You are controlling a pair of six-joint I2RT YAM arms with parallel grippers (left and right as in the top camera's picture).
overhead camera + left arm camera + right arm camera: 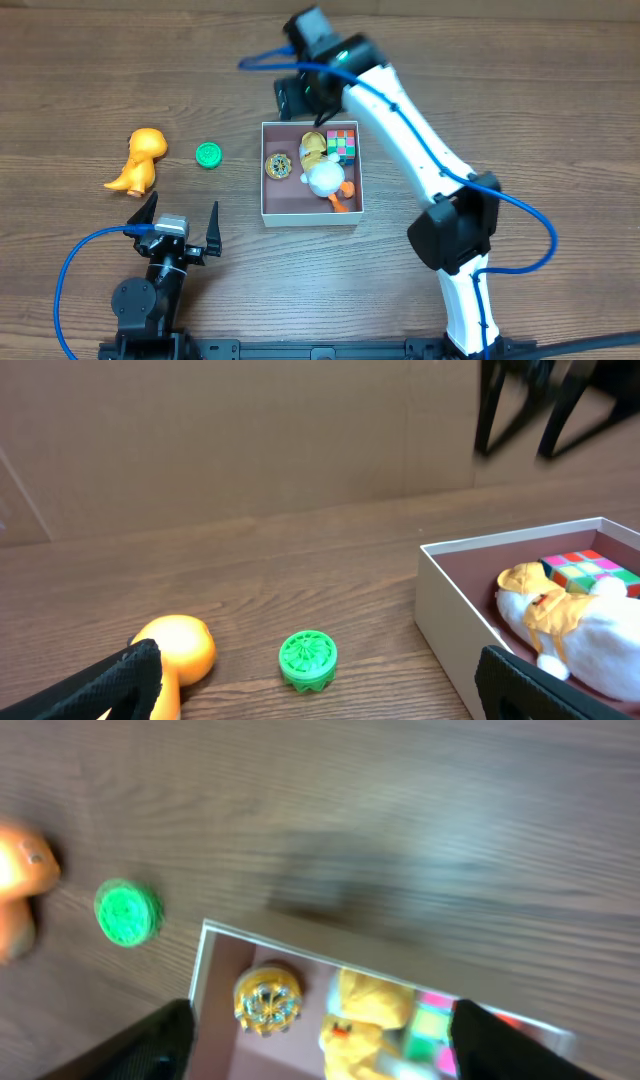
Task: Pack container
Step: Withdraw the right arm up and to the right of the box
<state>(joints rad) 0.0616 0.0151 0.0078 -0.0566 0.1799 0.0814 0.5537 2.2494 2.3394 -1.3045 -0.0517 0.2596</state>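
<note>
The container [268, 210] is a square white box with a pinkish-brown floor at the table's middle. In it lie a gold spinning top [278, 166], a white and yellow plush duck [322, 172] and a colourful puzzle cube [342, 144]. A green spinning top [208, 155] and an orange dinosaur toy [138, 160] lie on the table to its left. My left gripper [180, 222] is open and empty near the front edge, facing the green top [308, 658]. My right gripper [308, 100] is open and empty above the container's far edge [300, 948].
The wooden table [520, 110] stretches around the container. A cardboard wall [240, 430] stands behind the table in the left wrist view. Blue cables [70, 270] trail from both arms.
</note>
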